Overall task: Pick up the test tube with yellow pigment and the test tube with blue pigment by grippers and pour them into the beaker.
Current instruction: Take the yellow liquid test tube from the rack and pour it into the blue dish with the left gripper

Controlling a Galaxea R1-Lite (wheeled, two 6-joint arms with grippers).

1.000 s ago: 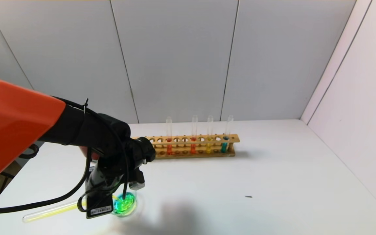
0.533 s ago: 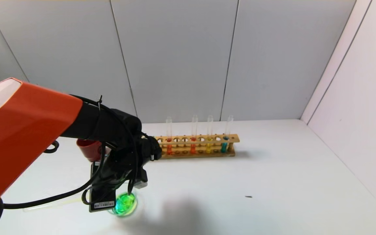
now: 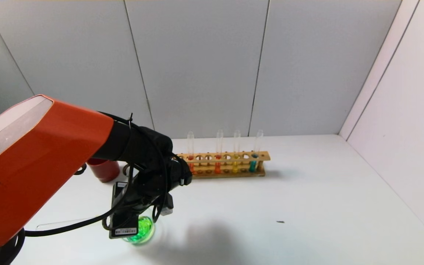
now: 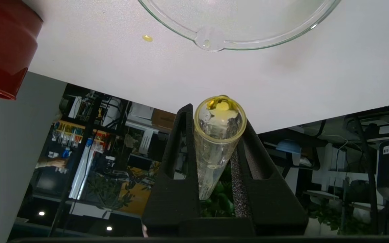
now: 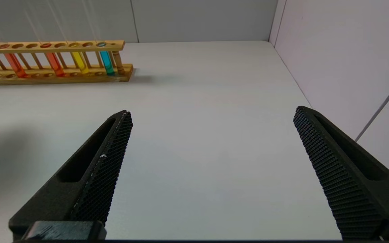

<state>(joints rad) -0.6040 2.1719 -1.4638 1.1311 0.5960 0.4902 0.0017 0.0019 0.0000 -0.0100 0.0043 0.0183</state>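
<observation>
The left claw clenches the yellow tube between its two black fingers, the glass almost drained, with only a yellow film at its lip. In the wrist view the tube's mouth points toward the beaker, whose pouring lip lies just ahead of it across a strip of bare table; a yellow drop sits on the table beside the rim. From the head camera the left claw hangs just beside the beaker, now glowing green, and the tube's long axis runs nearly level out toward the robot's left. A red cup stands behind. The blue tube in view stands upright at the right end of the rack, well apart. The right claw, spread wide and empty, faces that rack and looks the nearer arm for it.
</observation>
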